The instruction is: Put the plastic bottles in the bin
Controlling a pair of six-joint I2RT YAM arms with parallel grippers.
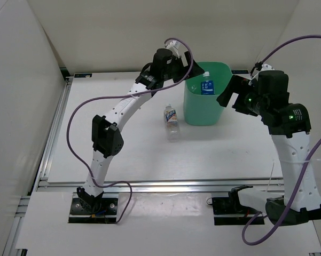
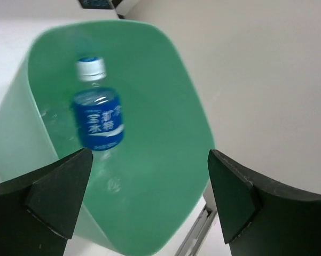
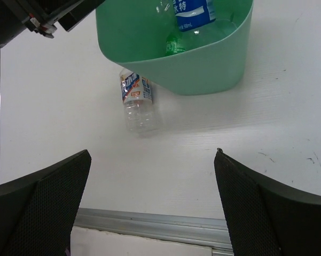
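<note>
Left arm [image 1: 120, 109] reaches over the bin [image 1: 203, 111], jaws spread above blue-label bottle [image 2: 98, 120].

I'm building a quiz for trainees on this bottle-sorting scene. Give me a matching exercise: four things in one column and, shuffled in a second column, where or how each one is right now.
Column one:
1. blue-label bottle
2. white-label bottle
3. green bottle
4. left pincer

Column two:
a. lying on the table beside the bin
b. open, above the bin's rim
c. in the bin, white cap showing
d. in the bin, mostly hidden by its wall

Pairs: 1-c, 2-a, 3-d, 4-b
</note>
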